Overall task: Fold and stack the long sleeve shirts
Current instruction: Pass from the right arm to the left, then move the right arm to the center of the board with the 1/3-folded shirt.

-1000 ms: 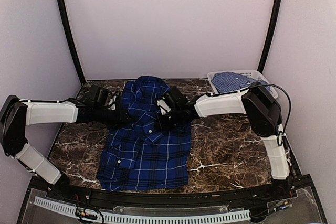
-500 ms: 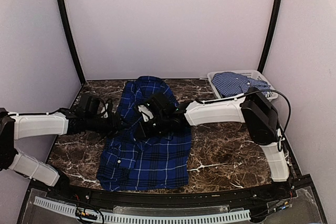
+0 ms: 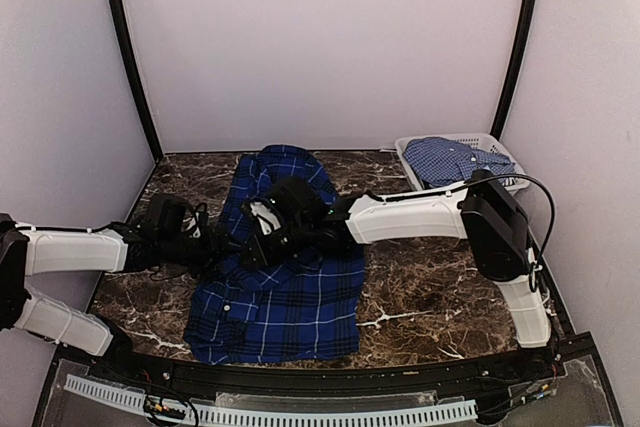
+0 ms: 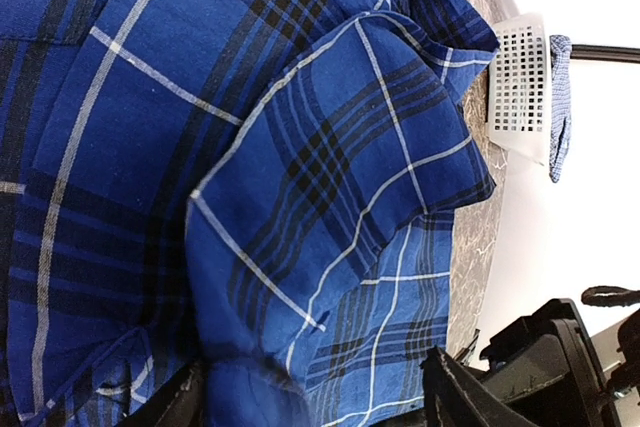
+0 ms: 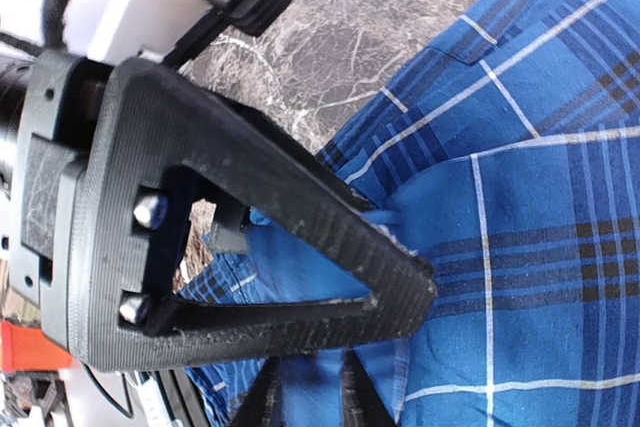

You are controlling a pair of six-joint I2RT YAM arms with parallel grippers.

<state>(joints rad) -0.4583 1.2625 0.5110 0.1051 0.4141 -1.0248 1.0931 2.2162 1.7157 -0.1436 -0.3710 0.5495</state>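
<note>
The left hand is released, its fingers well apart, with a flap of plaid lying unpinched between them. The right hand sits just beside it. Blue cloth bunches at its one visible fingertip and the other is hidden, so whether it grips cannot be told. Both are at the left edge of the dark plaid shirt, which lies on the counter with its long axis running near to far. The shirt spreads rightward from the left hand, and the right arm reaches across it. The lighter checked shirt lies in the basket at the far right, nearer the right arm. No writing is readable.
</note>
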